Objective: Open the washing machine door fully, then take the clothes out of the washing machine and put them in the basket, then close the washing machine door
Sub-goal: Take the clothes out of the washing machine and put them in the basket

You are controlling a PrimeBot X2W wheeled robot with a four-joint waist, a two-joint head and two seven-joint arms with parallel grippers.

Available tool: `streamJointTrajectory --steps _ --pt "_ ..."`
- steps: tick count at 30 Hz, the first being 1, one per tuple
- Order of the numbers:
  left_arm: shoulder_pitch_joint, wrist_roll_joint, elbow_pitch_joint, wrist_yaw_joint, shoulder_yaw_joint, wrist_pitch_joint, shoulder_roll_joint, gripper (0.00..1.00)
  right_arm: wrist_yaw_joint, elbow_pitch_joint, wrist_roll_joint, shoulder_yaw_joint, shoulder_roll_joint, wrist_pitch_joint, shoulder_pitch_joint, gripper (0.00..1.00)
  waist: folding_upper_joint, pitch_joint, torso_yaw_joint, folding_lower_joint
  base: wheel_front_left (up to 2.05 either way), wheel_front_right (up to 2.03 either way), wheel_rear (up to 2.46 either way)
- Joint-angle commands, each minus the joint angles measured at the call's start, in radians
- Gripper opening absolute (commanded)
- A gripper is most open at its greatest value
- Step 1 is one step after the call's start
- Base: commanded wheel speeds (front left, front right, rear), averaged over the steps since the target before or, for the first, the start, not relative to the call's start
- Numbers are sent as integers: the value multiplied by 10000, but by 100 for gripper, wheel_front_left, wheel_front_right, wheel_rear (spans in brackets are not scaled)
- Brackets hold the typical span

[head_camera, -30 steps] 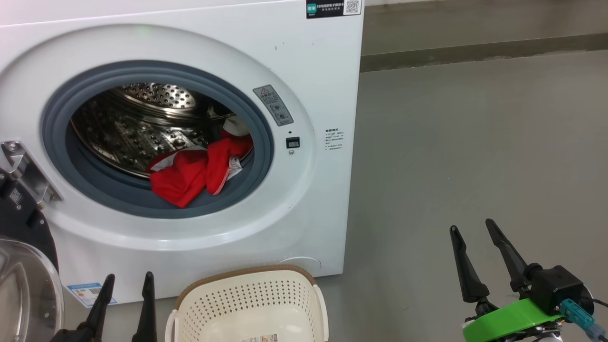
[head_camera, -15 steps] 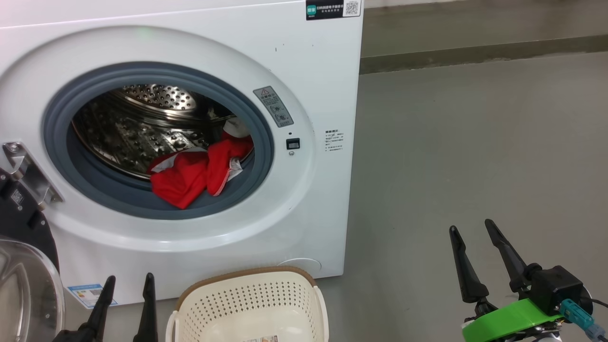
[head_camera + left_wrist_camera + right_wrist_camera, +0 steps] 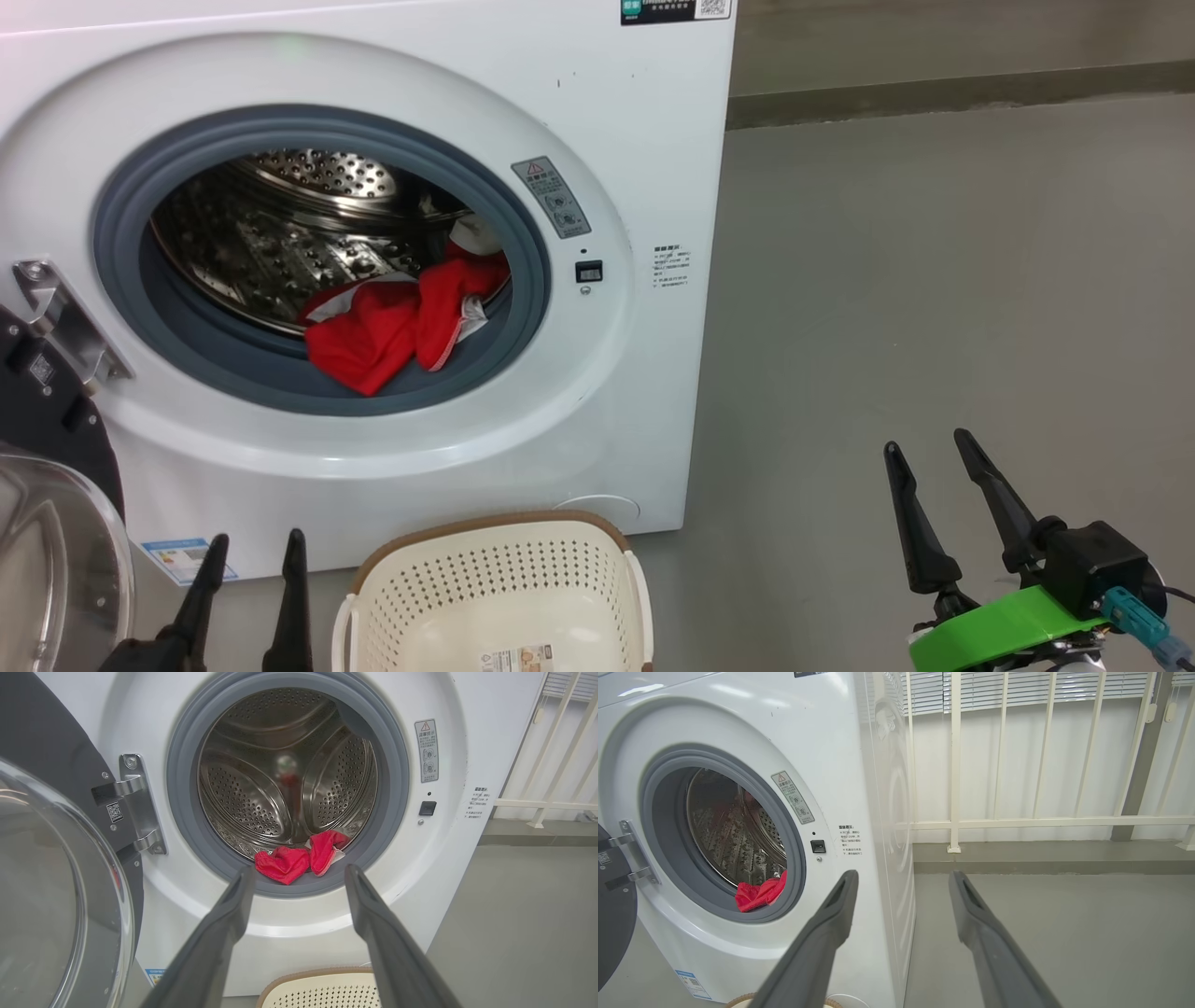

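Two left fingers apart — clothes ahead, inside drum

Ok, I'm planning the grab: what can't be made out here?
the clothes: garment count, bunched, head view.
the basket: near part cut by head view's bottom edge.
the washing machine door: mostly cut by head view's left edge.
printed label: too small to read, head view.

It looked like a bare laundry corner or utility balcony: a white front-loading washing machine stood on a grey concrete floor, with a cream railing and slatted blinds at two o'clock.
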Motion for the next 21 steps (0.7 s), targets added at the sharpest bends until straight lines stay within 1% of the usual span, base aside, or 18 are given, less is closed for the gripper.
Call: streamJointTrajectory --steps 1,8,13,21 --pt "-610 144 -187 21 367 -49 104 100 63 -309 41 197 -47 -65 -142 100 0 75 50 0 0 0 0" --pt "-1103 286 111 95 293 -49 112 100 63 -443 107 79 -47 -65 -212 100 0 355 224 0 0 0 0" --pt "-1701 58 697 -7 0 -49 127 100 63 -431 17 137 -47 -65 -330 100 0 621 330 0 0 0 0" --pt "-3247 -141 1320 -90 -236 -49 204 100 63 -574 -81 167 -47 -65 -779 100 0 1554 423 0 0 0 0"
